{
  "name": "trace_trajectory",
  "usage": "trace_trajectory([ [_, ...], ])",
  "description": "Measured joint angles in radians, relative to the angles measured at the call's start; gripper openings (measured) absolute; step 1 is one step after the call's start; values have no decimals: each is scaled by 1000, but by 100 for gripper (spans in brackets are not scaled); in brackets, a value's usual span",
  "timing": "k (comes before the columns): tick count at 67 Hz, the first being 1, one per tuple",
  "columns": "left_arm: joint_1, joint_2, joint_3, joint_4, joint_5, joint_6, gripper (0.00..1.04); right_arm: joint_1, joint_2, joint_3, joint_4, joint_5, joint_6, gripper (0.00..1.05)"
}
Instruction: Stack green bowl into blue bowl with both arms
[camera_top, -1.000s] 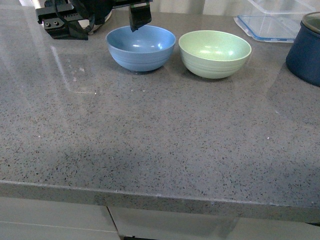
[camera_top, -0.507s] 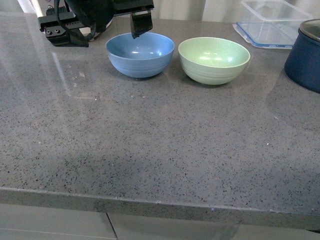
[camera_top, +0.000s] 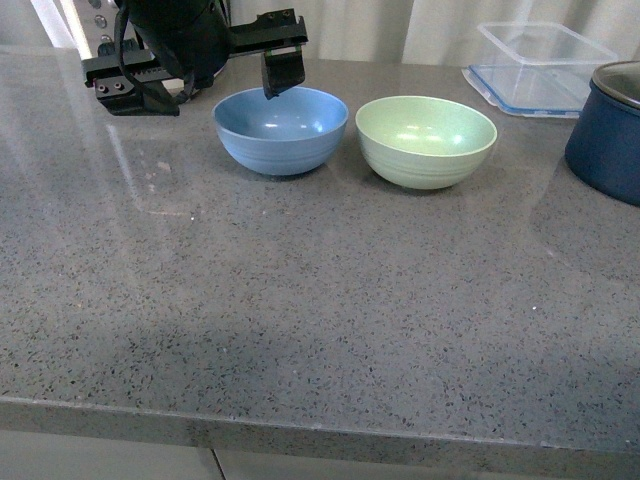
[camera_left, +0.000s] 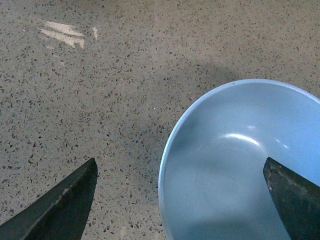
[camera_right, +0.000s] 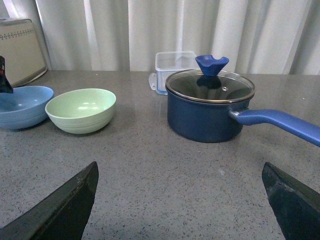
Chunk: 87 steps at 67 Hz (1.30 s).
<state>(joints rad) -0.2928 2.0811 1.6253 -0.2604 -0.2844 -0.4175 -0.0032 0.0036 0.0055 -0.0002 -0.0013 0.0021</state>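
Grey speckled counter (camera_top: 300, 330) took up most of the scene, w/ pale curtains (camera_right: 150, 30) behind it. Biggest item on it was a dark navy pot (camera_right: 200, 117) at the far right, w/ a glass lid (camera_right: 210, 86), a blue knob on top and a long blue handle. Just behind the pot sat a clear plastic container (camera_top: 540, 55).

Next in size were the two bowls, same size, both upright and empty, side by side near the counter's back edge. The blue bowl (camera_top: 281, 130) was on the left and the green bowl (camera_top: 426, 140) on the right, w/ a narrow gap between the rims. The green one was not stacked yet; it sat on the counter btwn the blue bowl and the pot.

The left gripper (camera_left: 180, 167) hung over the blue bowl's rim, spread wide and holding nothing — one finger (camera_left: 60, 205) was over bare counter outside the bowl, the other over the bowl's inside. From the front, one dark finger showed at the bowl's back rim. I couldn't tell whether either finger touched it.

The right gripper (camera_right: 180, 170) was also spread wide and empty, low over bare counter — well apart from the green bowl and the pot, facing both.
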Motion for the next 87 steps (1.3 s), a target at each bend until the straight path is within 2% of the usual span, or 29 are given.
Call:
trace_trajectory([
  [33,0,0,-3,11,-1,4,98,0,0,0,0,0,0,95],
  [35,3,-10,-53,135,0,56,93,0,0,0,0,0,0,95],
  [36,7,-21,-109,269,5,93,89,0,0,0,0,0,0,95],
  [40,16,-58,-241,486,24,184,81,0,0,0,0,0,0,95],
  [41,21,-76,-302,620,33,221,77,0,0,0,0,0,0,95],
  [44,32,-112,-423,819,46,288,70,0,0,0,0,0,0,95],
  [48,53,-178,-580,1029,62,337,59,0,0,0,0,0,0,95],
  [52,75,-253,-707,1159,78,367,49,0,0,0,0,0,0,95],
  [58,108,-360,-858,1246,100,391,32,0,0,0,0,0,0,95],
  [68,147,-479,-1070,1299,137,400,4,0,0,0,0,0,0,95],
  [87,198,-696,-1312,1321,188,409,4,0,0,0,0,0,0,95],
])
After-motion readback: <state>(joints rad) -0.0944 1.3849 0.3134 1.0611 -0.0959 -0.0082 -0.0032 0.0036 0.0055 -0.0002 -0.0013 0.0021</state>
